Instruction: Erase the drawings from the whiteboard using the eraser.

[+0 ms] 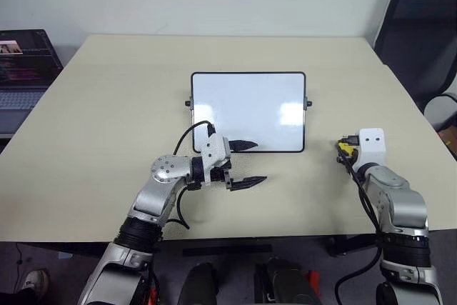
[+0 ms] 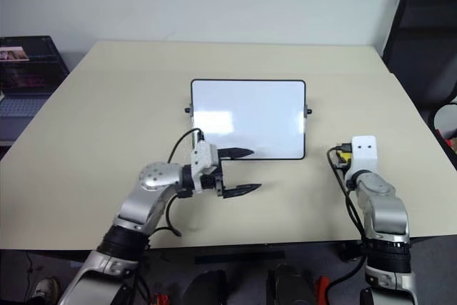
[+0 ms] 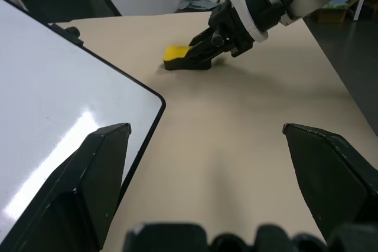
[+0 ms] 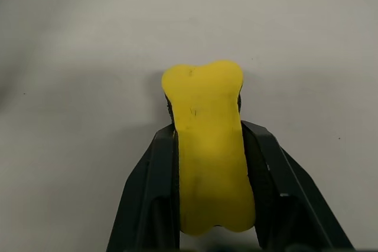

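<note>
Two arms are reaching over a wide beige table (image 1: 107, 119), its top matte and bare around the whiteboard (image 1: 248, 111), which is propped up near the middle with its black frame and small side knobs showing. The board's face is gleaming white with soft glare patches, and no drawings are showing on it. The left gripper (image 1: 245, 163) is hovering at the board's near edge, pointing toward the right, its fingers spread wide apart and gripping nothing. The right gripper (image 3: 198, 57) is sitting low over the table well to the right of the board, its fingers clamping the yellow eraser (image 4: 209, 146) by its narrow waist, the block's dark underside facing the tabletop. A pale wall is running behind the table. A laptop (image 1: 25, 69) is glowing off the far left corner, and a black chair (image 1: 421, 33) is standing off the far right.
</note>
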Robot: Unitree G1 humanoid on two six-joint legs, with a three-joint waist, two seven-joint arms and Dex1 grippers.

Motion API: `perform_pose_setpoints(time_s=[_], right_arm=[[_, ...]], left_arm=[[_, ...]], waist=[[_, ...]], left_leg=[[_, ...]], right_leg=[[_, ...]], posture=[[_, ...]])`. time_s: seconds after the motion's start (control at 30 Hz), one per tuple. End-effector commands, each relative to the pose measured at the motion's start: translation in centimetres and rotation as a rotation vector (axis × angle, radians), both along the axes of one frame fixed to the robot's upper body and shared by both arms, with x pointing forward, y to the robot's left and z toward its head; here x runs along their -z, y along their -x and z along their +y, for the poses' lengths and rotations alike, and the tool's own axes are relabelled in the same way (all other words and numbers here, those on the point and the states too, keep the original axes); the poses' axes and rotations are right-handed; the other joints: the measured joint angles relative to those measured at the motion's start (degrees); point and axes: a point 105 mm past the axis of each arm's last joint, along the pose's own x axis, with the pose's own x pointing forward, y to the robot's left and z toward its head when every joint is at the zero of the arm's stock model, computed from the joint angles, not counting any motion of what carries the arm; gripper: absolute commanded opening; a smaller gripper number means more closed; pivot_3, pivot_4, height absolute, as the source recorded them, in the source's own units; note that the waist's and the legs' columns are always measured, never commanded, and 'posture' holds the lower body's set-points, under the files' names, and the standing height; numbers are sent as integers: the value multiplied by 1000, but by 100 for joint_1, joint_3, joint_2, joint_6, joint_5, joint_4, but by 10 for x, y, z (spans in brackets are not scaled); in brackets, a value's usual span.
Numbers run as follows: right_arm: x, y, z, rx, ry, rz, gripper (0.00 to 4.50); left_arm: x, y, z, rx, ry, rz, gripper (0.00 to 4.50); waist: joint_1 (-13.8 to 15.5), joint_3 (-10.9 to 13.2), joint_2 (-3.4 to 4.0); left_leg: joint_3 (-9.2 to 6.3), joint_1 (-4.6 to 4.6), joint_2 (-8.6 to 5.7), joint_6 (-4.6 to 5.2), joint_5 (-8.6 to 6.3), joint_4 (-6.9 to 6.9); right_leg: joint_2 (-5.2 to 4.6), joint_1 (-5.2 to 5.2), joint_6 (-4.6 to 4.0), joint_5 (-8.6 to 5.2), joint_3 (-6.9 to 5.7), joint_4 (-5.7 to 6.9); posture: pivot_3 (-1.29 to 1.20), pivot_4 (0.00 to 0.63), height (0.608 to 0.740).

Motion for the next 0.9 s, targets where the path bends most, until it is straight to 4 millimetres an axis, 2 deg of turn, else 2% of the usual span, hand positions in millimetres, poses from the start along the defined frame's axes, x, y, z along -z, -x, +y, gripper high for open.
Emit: perform_pose_setpoints(time_s=[0.03,0.37,0.7,0.9], right_arm=[[-8,-2,-5,19,-9,-27,1126],[-6,-3,-1,5,-18,-14,1126],[-9,-4,-1,5,-29,-23,4405],[-21,-4,-3,41,-44,-75,4458]], left_arm=[[-12,-4,-4,10,12,-51,4500],[-23,-9,-10,3,32,-68,4500],[-24,-8,-7,-2,25,-71,4500],[-26,-9,-5,-10,23,-72,4500]], waist=[[-1,0,0],[-5,0,0],[-6,0,0],[-6,0,0]], left_leg=[[0,0,0,0,0,0],[0,1,0,0,0,1],[0,2,0,0,0,1],[0,2,0,0,0,1]], right_leg=[[0,0,0,0,0,1],[1,1,1,1,0,2],[1,1,1,1,0,3],[1,1,1,1,0,4]], posture=[[0,150,740],[0,150,740],[0,150,740],[0,150,740]])
